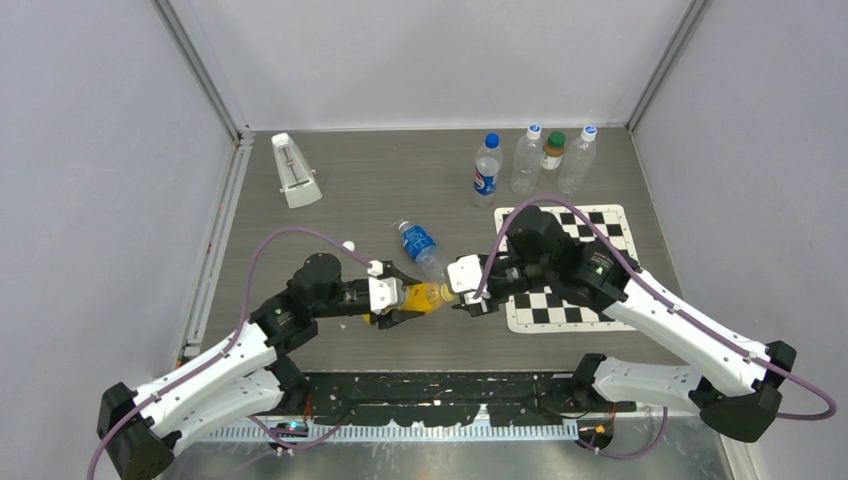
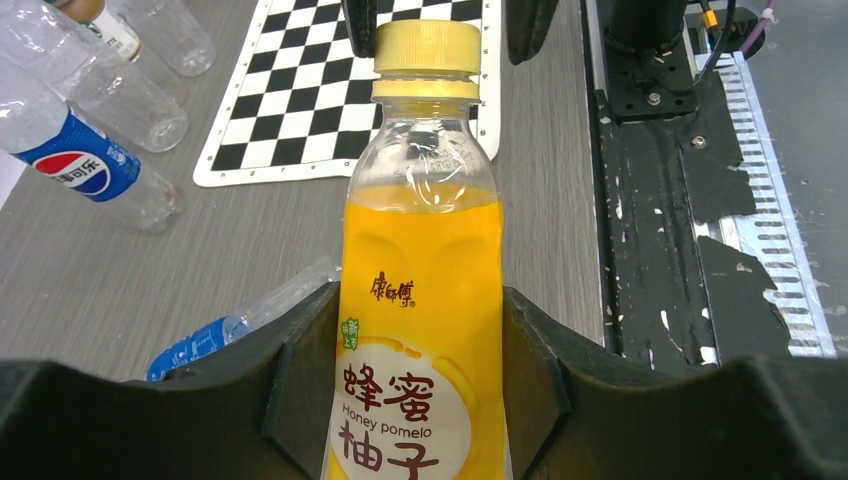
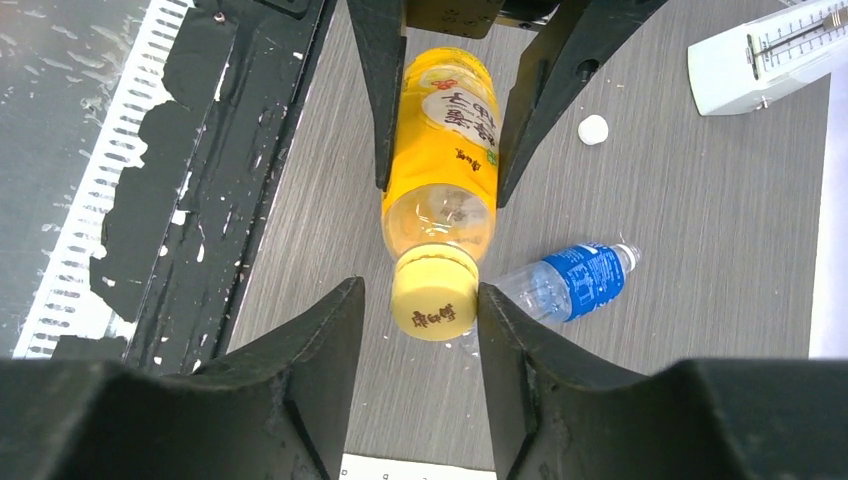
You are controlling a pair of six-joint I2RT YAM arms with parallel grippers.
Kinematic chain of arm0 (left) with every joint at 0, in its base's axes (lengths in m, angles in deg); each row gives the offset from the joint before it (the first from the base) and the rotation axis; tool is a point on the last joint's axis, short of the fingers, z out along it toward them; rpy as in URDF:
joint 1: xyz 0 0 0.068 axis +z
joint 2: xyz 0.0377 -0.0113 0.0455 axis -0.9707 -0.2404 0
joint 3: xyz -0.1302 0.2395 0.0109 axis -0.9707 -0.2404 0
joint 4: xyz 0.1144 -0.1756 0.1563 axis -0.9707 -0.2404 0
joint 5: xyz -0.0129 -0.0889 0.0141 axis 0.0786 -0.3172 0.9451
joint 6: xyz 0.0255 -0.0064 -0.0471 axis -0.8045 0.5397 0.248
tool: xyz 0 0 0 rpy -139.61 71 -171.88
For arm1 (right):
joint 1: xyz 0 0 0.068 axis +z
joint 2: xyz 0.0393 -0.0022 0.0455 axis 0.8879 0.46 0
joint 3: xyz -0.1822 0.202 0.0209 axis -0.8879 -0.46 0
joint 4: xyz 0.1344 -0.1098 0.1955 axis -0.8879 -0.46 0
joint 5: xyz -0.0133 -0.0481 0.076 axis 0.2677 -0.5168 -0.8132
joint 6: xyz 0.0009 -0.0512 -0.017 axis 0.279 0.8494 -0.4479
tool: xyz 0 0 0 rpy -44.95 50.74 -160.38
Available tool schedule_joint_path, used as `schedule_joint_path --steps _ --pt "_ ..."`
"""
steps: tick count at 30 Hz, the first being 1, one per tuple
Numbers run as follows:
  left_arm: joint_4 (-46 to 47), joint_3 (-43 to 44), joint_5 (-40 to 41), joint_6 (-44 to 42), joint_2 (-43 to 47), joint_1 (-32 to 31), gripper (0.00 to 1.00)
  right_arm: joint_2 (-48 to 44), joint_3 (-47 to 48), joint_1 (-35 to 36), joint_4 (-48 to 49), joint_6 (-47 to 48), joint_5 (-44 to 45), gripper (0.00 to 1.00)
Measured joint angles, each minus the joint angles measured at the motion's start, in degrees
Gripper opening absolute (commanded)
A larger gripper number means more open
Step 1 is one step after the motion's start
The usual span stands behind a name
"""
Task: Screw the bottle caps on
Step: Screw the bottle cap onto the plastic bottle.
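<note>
Grey wood-grain table (image 1: 380, 180) runs under both my arms, with pale walls closing it in. My left gripper (image 2: 420, 310) is clamped on the body of the yellow juice bottle (image 3: 440, 170), holding it tipped over so its neck points toward my right arm. My right gripper (image 3: 420, 290) stands partly open around the yellow cap (image 3: 432, 295), which sits on the bottle's neck. One finger touches the cap's rim and a thin gap shows on the other side, so nothing is pinched there. The white cap (image 3: 593, 129) lies loose on the table at the upper right of the right wrist view, near the white metronome (image 1: 295, 170). A blue-labelled bottle (image 1: 420, 248) lies on its side behind the juice bottle, partly hidden by it. The juice bottle's base is cut off at the lower edge of the left wrist view. Whether the yellow cap is threaded tight I cannot tell.
</note>
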Motion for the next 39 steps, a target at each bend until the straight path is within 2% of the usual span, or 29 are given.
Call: schedule_joint_path --steps 4,8,10,15,19,26,28,29,30,31,33,35,39 --pt "-0.2 0.0 -0.6 0.0 0.0 0.0 0.0 0.0 0.0 0.4 -0.3 0.5 1.1 0.36" --pt "-0.6 0.0 -0.7 0.1 0.0 0.0 0.0 0.4 0.0 0.7 -0.3 0.3 2.3 0.17" --pt "-0.8 0.0 -0.7 0.2 0.0 0.0 0.0 0.5 0.0 0.9 -0.1 -0.8 2.9 0.1" --pt "-1.4 0.0 0.7 -0.1 0.4 0.0 0.0 1.0 -0.9 0.9 3.1 -11.1 5.2 0.02" --pt "-2.3 -0.8 3.9 -1.0 1.4 0.1 0.0 2.1 -2.4 0.9 8.2 -31.7 10.6 0.01" --pt "-2.4 -2.2 11.4 -2.3 1.9 0.4 0.0 5.3 -3.9 0.3 13.3 -78.3 25.6 0.01" --pt "-2.4 -2.2 12.9 -2.3 1.9 0.5 0.0 5.7 -4.3 0.0 13.7 -86.9 27.7 0.1" --pt "-2.3 -2.2 13.4 -2.3 1.9 0.5 0.0 5.7 -4.5 -0.1 14.0 -90.4 28.5 0.22" --pt "-2.1 -2.2 14.0 -2.3 1.9 0.5 0.0 5.7 -4.7 -0.2 14.3 -92.4 29.2 0.29" --pt "-2.0 -2.2 14.3 -2.3 2.0 0.5 0.0 5.7 -4.7 -0.2 14.5 -93.2 29.6 0.43" --pt "-1.8 -2.2 14.9 -2.3 2.2 0.5 0.0 5.5 -5.0 -0.2 15.5 -92.1 30.2 0.59" --pt "-0.9 -2.2 14.4 -2.4 2.3 0.3 0.0 5.1 -5.2 -0.2 16.9 -87.2 30.4 0.68" --pt "1.0 -2.2 13.2 -2.3 2.6 -0.2 0.0 2.3 -6.8 -0.3 19.3 -71.3 28.1 0.71"
